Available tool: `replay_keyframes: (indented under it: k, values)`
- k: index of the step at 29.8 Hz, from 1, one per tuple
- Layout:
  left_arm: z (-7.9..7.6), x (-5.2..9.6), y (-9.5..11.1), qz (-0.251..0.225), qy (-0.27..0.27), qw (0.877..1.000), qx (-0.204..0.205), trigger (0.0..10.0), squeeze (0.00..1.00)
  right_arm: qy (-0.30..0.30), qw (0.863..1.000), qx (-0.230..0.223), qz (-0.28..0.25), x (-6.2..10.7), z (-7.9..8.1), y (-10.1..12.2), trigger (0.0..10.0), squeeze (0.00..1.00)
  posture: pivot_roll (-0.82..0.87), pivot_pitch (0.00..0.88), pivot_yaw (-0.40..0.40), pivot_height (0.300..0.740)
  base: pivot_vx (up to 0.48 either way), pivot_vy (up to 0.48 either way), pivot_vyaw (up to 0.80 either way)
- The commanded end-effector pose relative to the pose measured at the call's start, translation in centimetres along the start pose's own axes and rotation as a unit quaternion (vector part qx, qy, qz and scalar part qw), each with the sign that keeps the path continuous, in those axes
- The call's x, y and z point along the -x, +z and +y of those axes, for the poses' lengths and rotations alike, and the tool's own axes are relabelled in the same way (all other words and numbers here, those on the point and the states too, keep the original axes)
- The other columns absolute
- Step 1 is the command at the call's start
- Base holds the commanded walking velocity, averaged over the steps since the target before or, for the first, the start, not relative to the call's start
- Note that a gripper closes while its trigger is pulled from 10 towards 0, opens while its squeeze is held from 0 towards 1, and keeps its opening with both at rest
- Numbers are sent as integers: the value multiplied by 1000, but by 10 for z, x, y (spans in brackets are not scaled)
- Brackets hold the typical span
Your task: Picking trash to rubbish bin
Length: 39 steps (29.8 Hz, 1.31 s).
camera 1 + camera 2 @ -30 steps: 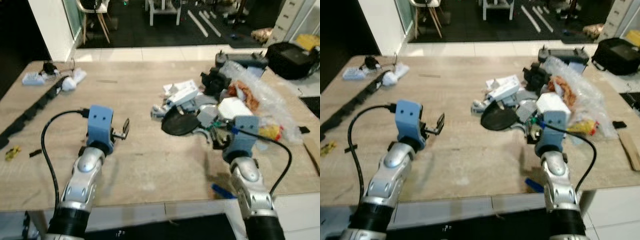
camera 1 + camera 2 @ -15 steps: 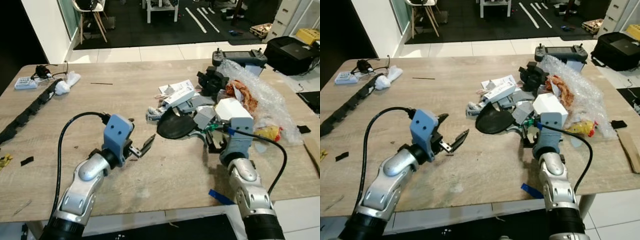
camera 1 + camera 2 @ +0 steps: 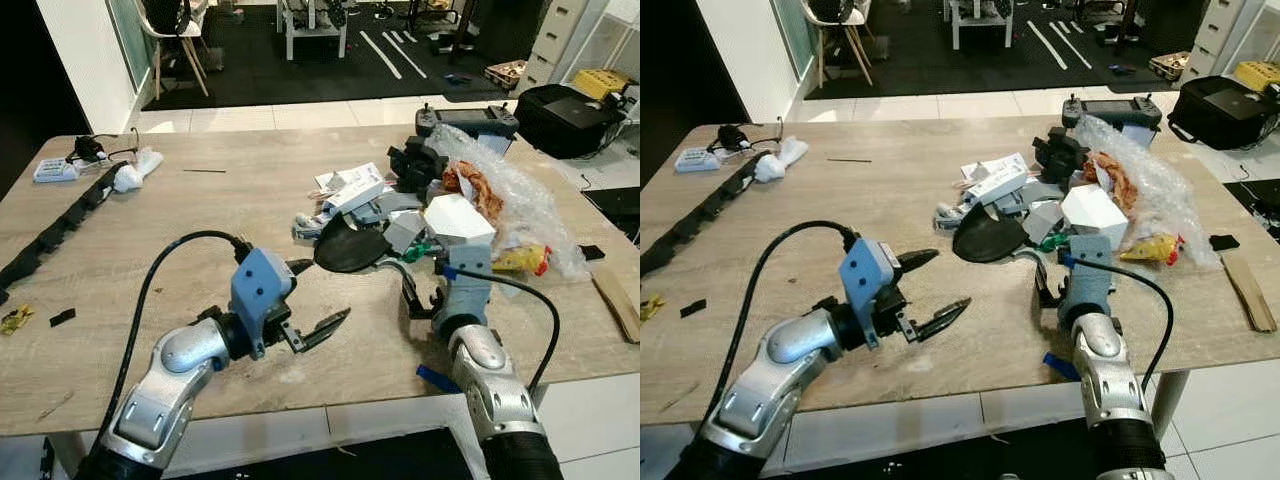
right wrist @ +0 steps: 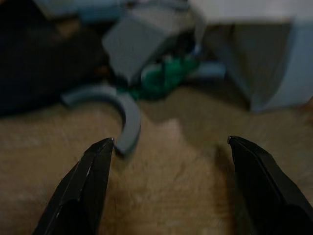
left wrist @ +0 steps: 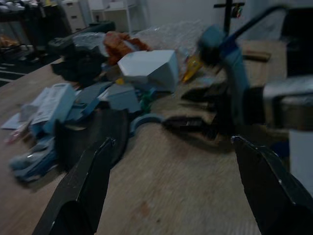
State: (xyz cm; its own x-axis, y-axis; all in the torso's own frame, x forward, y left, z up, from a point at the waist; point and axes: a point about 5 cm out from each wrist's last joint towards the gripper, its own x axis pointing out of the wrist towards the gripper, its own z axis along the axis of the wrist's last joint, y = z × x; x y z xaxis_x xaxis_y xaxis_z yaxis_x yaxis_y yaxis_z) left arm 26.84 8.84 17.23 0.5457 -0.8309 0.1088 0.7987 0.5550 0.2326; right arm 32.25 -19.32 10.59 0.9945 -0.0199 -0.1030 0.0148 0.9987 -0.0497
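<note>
A pile of trash lies on the wooden table (image 3: 250,200): a black disc (image 3: 352,248), a white box (image 3: 458,218), grey pieces, a green scrap (image 4: 164,78), a curved grey strip (image 4: 122,110) and bubble wrap (image 3: 520,195). My left gripper (image 3: 318,295) hovers low over bare wood, left of the pile, open and holding nothing. My right gripper (image 3: 421,298) stands open at the near edge of the pile. The curved strip and the white box (image 4: 259,58) lie just beyond the right gripper's fingertips.
A blue scrap (image 3: 437,378) lies at the table's front edge by my right arm. A black cable chain (image 3: 60,225), crumpled tissue (image 3: 130,175) and a yellow scrap (image 3: 15,320) sit at the left. A controller (image 3: 468,118) is behind the pile, a black bag (image 3: 575,105) on the floor beyond.
My left gripper has swung right and nearer the table's front edge, toward the pile and my right arm. The right gripper has stayed by the pile. The camera has shifted.
</note>
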Motion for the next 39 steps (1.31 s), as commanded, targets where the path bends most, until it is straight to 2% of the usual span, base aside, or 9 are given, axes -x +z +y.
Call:
replay_keyframes:
  k: [1,10,18,19,20,21,23,30,39]
  values:
    - [-5,-1,-2,1,-10,1000,11,10000,0,1,1000,2,6,-1,-2,-3,10000,0,-51,101,30,740,0,0,0]
    - [-3,-1,-2,1,-4,1000,19,10000,0,5,1000,3,13,-13,-4,-4,10000,0,-53,110,34,740,0,0,0]
    - [0,2,-2,9,-6,1000,13,10000,0,48,998,-3,31,-21,8,-5,10000,0,-52,119,30,740,0,0,0]
    - [1,2,-3,10,-4,1000,12,10000,0,57,998,-3,33,-20,12,-6,7608,0,-52,119,30,740,0,0,0]
    - [1,2,-3,10,-4,1000,12,10000,0,57,998,-3,33,-20,12,-6,7608,0,-52,119,30,740,0,0,0]
    - [2,3,-3,11,0,1000,11,10000,0,70,997,-2,37,-19,17,-9,392,0,-51,114,32,740,0,0,0]
    - [2,3,-4,13,1,1000,11,10000,0,74,996,-2,41,-18,19,-11,0,0,-51,114,32,740,0,0,0]
    - [2,4,-3,14,-3,1000,14,10000,0,81,996,-18,45,-16,27,-16,0,0,-45,120,30,740,0,0,0]
    - [-1,2,-4,13,-11,1000,15,10000,0,88,995,-34,28,-12,35,-8,0,0,-55,125,31,740,0,0,0]
